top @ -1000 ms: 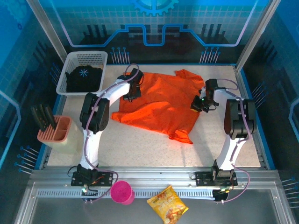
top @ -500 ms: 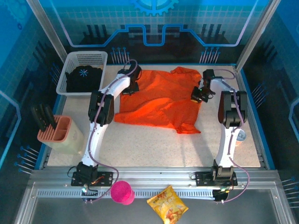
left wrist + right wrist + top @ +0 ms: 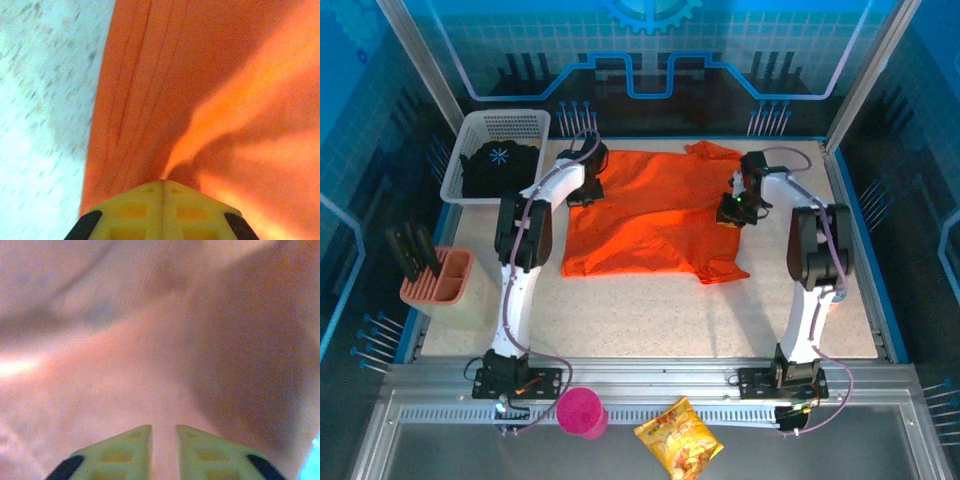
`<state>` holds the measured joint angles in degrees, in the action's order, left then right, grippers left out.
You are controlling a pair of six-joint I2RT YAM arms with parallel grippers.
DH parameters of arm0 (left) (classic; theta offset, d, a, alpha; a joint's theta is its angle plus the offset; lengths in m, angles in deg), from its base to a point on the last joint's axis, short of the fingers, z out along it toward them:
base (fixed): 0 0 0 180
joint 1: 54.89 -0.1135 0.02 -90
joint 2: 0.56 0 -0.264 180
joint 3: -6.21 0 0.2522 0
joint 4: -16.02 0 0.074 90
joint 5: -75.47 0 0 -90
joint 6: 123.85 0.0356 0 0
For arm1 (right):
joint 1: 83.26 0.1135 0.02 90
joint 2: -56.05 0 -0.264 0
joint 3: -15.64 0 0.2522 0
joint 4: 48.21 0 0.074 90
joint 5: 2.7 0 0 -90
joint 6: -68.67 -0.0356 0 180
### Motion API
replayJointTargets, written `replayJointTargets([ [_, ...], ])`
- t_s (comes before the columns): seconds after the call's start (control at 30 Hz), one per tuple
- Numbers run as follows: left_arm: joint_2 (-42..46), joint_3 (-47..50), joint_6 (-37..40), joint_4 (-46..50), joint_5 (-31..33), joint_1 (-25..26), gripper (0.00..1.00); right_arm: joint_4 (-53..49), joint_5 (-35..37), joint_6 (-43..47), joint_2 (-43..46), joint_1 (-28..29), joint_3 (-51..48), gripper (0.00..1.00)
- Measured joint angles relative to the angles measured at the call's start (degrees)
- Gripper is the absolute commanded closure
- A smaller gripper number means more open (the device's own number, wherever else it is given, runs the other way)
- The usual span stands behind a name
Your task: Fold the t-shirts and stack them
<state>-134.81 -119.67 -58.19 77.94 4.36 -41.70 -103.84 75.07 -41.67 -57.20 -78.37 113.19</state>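
Bright-orange short-sleeved cloth t-shirt (image 3: 655, 215) is laid out on the far half of the pale speckled tabletop (image 3: 620, 310); it lies mostly flat, soft and matte. One sleeve is bunched at the far right; the near-right sleeve is rumpled; stitched lines are seen along its left edge in the left wrist view. Left gripper (image 3: 582, 188) is set partway along the shirt's left edge; its fingers are pressed together and clamped on the cloth, with a ridge drawn up from the tips. Right gripper (image 3: 733, 207) is placed on the shirt's right side; its yellow fingers are held narrowly apart with cloth seen in the gap; whether any is pinched cannot be told. Step judged: spreading and flattening before the first fold; no fold made yet. The next move would call for a clean release and the rumpled sleeve smoothed; then a sleeve edge is to be taken and carried inward. Black t-shirt with pale-blue snowflake print (image 3: 500, 168) is heaped in the white plastic mesh basket (image 3: 515, 118) at far left, well apart; stacking not begun.
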Motion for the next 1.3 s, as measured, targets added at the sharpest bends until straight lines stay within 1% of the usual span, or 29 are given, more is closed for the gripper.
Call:
replayJointTargets([
  [0.13,9.09,5.95,0.81,-0.02,1.27,2.69,1.00,0.55,0.28,-0.15,13.05,-1.29,-8.94,0.57],
  [0.17,11.13,6.40,0.94,0.00,1.55,3.78,0.97,0.72,0.31,-0.17,14.91,-1.79,-10.03,0.56],
  [0.23,14.99,6.56,1.20,-0.07,1.92,6.84,0.90,1.11,0.68,-0.37,17.68,-3.28,-12.15,0.55],
  [0.27,16.35,6.56,1.42,-0.13,1.92,8.33,0.87,1.60,0.70,-0.42,18.21,-4.00,-13.11,0.51],
  [0.3,17.81,6.58,1.53,-0.22,1.88,10.32,0.84,2.27,0.68,-0.57,18.43,-4.66,-14.40,0.50],
  [0.33,18.73,6.58,1.70,-0.37,1.86,12.26,0.84,2.99,0.61,-0.76,18.43,-5.05,-15.91,0.49],
  [0.37,19.19,6.69,1.81,-0.55,1.81,13.68,0.84,3.74,0.48,-1.14,18.38,-5.22,-17.55,0.48],
  [0.43,19.32,7.48,1.79,-0.98,1.62,16.72,0.91,5.20,-0.46,-1.95,18.38,-5.16,-21.81,0.48],
  [0.5,18.34,8.83,0.90,-1.01,1.38,18.12,0.95,6.56,-1.51,-2.86,18.32,-5.05,-25.24,0.50],
  [0.57,16.63,10.29,0.07,-1.14,1.49,18.16,0.97,8.04,-2.56,-3.74,18.05,-4.90,-27.80,0.57],
  [0.6,15.45,11.34,-0.26,-1.25,1.73,17.88,0.98,8.81,-3.17,-4.28,17.62,-4.81,-28.50,0.63],
  [0.67,13.20,12.90,-1.18,-1.31,1.88,17.33,1.00,10.51,-3.93,-5.09,16.50,-4.55,-28.79,0.79],
  [0.7,12.11,13.73,-1.36,-1.42,1.90,17.03,1.00,11.54,-4.44,-5.35,16.04,-4.42,-28.79,0.92],
  [0.73,11.28,14.80,-1.70,-1.55,1.88,16.76,1.00,12.46,-4.76,-5.75,15.72,-4.13,-28.76,1.00],
  [0.83,10.64,17.88,-2.62,-1.75,1.88,16.50,1.00,12.46,-4.11,-6.16,15.50,-2.80,-27.91,1.00],
  [0.9,10.67,19.37,-2.75,-2.34,1.88,16.55,1.00,10.43,-1.33,-5.79,15.50,-0.83,-25.77,1.00],
  [0.97,10.67,20.48,-2.75,-2.95,1.88,16.55,1.00,6.93,4.00,-5.27,15.50,2.60,-21.88,1.00],
  [1.1,10.78,20.87,-2.75,-3.98,1.79,16.55,1.00,-1.99,18.88,-4.46,14.71,13.49,-9.81,1.00],
  [1.2,10.78,20.92,-2.75,-4.22,1.57,16.55,1.00,-6.08,26.93,-4.11,10.97,21.62,-0.87,0.99],
  [1.23,10.78,20.96,-2.75,-4.37,1.38,16.55,1.00,-7.17,28.83,-4.09,8.76,23.98,1.62,0.91],
  [1.3,10.78,21.05,-2.75,-4.52,1.20,16.55,1.00,-8.70,31.08,-4.22,4.24,26.93,4.79,0.80],
])
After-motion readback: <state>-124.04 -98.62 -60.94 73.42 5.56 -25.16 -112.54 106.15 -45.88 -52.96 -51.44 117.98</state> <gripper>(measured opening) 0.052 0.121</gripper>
